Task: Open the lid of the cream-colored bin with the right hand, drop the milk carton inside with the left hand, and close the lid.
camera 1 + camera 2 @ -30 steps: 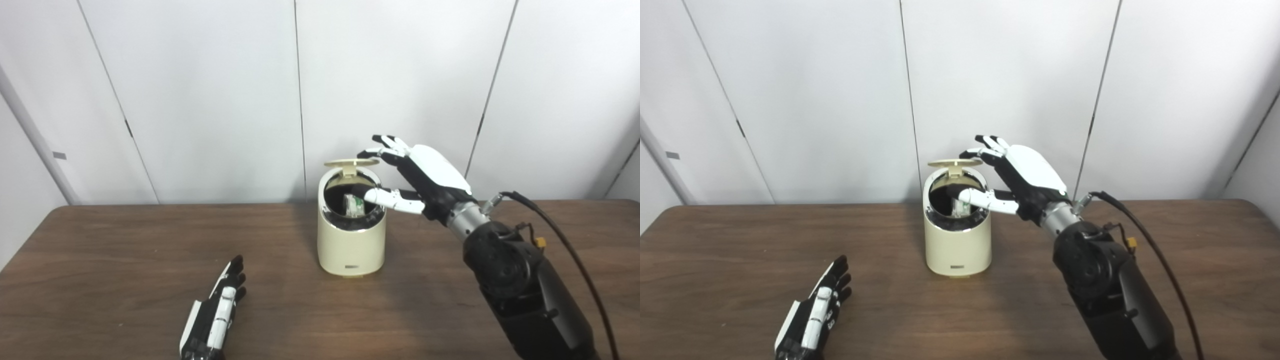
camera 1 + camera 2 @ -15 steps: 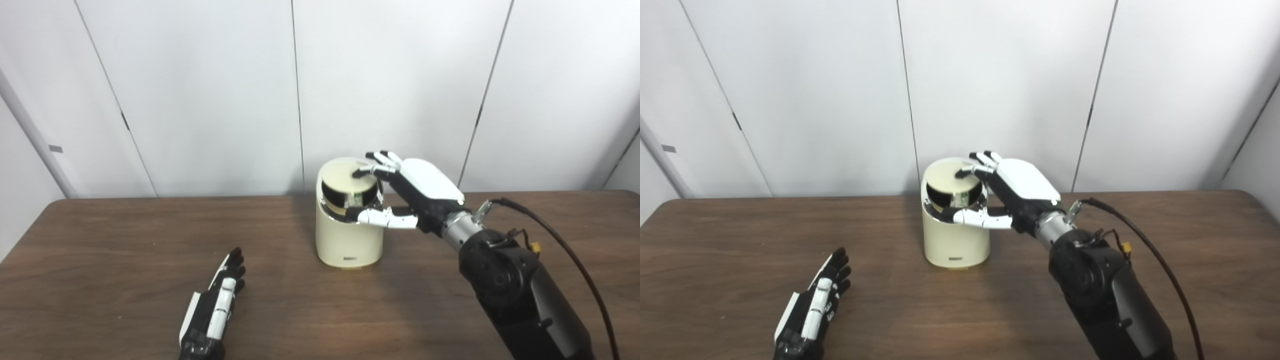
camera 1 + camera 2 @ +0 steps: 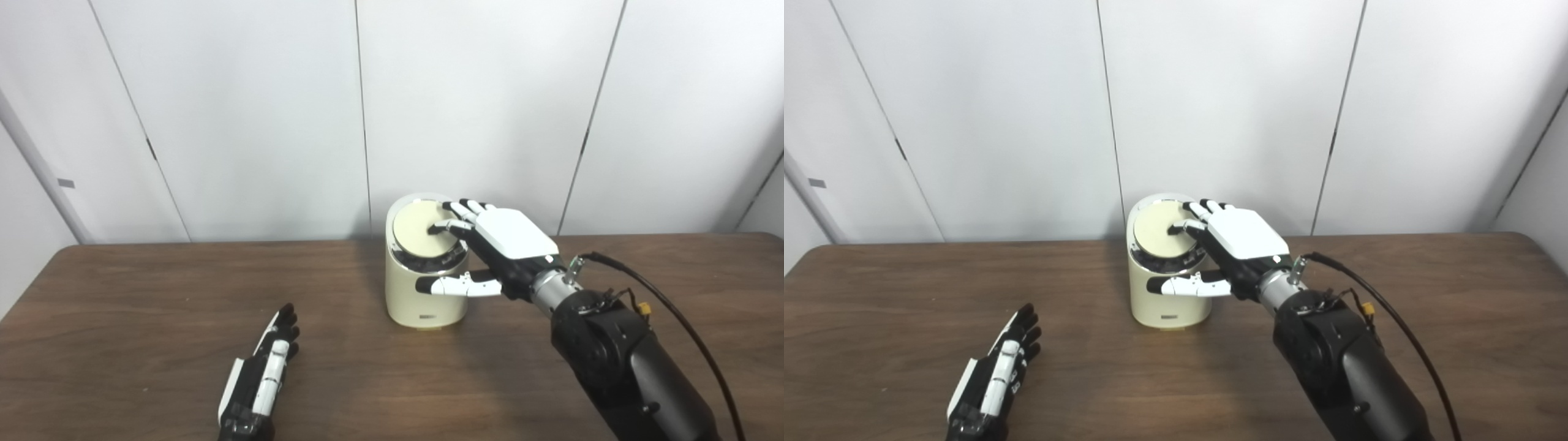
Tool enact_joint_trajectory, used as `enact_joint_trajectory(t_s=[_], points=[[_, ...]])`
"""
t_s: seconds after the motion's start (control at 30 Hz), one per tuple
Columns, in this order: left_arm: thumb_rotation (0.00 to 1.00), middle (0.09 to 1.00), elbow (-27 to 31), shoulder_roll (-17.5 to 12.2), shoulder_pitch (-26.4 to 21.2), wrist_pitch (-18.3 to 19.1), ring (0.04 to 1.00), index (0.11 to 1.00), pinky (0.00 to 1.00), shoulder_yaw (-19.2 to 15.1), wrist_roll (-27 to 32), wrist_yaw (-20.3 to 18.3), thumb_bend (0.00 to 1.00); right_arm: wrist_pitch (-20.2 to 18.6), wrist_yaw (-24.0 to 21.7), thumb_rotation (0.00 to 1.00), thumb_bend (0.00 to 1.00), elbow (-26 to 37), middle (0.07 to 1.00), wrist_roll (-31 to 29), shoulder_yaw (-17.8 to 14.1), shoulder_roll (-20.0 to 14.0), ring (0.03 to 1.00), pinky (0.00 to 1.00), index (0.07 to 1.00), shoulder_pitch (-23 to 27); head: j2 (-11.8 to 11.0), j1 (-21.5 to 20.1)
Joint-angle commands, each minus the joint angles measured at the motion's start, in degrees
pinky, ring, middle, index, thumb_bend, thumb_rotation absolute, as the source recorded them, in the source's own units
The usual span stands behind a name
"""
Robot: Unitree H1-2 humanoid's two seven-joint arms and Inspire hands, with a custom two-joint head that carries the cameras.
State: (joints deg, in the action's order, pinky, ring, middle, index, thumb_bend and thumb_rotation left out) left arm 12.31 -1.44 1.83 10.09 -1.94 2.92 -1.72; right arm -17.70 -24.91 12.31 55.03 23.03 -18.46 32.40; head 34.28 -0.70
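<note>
Lid [image 3: 421,228] now pushed down flat on bin [image 3: 422,294], was upright a second ago; right hand [image 3: 499,245] spread, fingertips pressing lid, gripping nothing; left hand [image 3: 260,380] flat, empty, at 7 o'clock; task about done

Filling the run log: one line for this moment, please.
bin: upright | lid: down | right hand: fingertips on lid | left hand: flat on table, empty

Both hands had white back plates and black fingers; the right hand [image 3: 502,248] joined a silver wrist, black forearm and black cable [image 3: 686,318].

right robot hand [image 3: 1240,245] fingertips [image 3: 1176,230] on bin lid [image 3: 1156,222].
</note>
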Motion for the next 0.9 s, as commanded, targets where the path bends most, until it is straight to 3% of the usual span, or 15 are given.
enact_joint_trajectory(t_s=[0.0, 0.3, 0.87], points=[[0.86, 0.981, 1.38, 0.23, 0.5, 0.22, 0.972, 1.0, 0.97, -0.16, 0.52, 0.18, 0.54, 0.16, -1.55, 0.98, 0.6, 1.62, 0.983, 2.65, 0.48, -0.28, 1.0, 1.0, 0.809, 0.88, 0.13, 0.0], [0.84, 0.975, 1.34, 0.49, 0.58, 0.34, 0.967, 1.0, 0.97, -0.15, 0.0, 0.37, 0.56, -0.12, -4.94, 0.99, 0.59, 3.93, 0.984, 8.47, 0.03, 0.41, 1.0, 1.0, 0.811, -0.31, 0.6, 0.26], [0.85, 0.974, 1.22, 0.49, 0.2, 0.33, 0.964, 1.0, 0.96, -0.21, -0.39, 0.45, 0.57, 2.12, -7.32, 0.95, 0.62, 7.25, 0.987, 9.59, -0.93, 0.54, 1.0, 1.0, 0.814, -2.84, 2.26, 0.62]])
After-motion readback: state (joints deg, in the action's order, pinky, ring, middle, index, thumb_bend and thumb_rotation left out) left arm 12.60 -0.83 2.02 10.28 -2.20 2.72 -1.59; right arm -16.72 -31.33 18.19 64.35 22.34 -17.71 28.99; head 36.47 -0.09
